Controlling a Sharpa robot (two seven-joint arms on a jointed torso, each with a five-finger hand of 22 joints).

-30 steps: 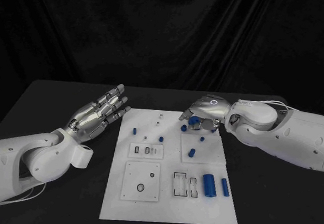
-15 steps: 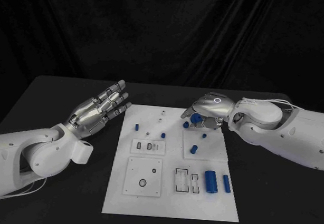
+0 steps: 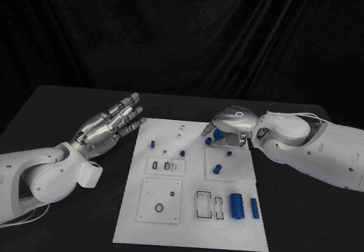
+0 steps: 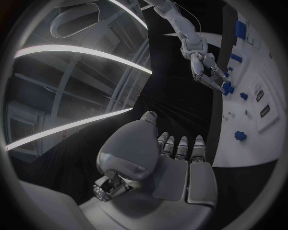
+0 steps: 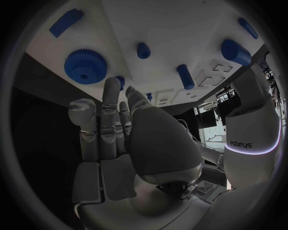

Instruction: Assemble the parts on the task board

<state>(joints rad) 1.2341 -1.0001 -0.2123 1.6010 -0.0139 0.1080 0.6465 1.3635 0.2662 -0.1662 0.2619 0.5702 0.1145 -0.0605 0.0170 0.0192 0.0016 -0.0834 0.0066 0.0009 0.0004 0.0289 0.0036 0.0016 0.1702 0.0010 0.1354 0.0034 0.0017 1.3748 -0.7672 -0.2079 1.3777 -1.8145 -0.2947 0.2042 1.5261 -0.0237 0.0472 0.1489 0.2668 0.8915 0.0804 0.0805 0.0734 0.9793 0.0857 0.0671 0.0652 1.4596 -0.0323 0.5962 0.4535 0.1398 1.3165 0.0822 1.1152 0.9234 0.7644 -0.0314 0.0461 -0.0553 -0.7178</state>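
The white task board (image 3: 187, 224) lies in the middle of the black table. A blue gear (image 5: 85, 66) sits flat near the board's far right corner, also seen as the gear (image 3: 218, 135) in the head view. My right hand (image 3: 231, 125) hovers over that corner, its fingers (image 5: 110, 103) stretched out beside the gear and nothing held between them. My left hand (image 3: 109, 125) is raised off the board's left edge, palm sideways and fingers spread, empty. Small blue pegs (image 3: 216, 168) stand on the board, and a thick blue cylinder (image 3: 235, 205) lies at its right.
A slim blue rod (image 3: 253, 208) lies beside the thick cylinder. White inset plates with slots and holes (image 3: 159, 202) take up the board's near half. More blue pegs (image 3: 153, 142) stand towards the board's left side. Black table surface (image 3: 63, 107) surrounds the board.
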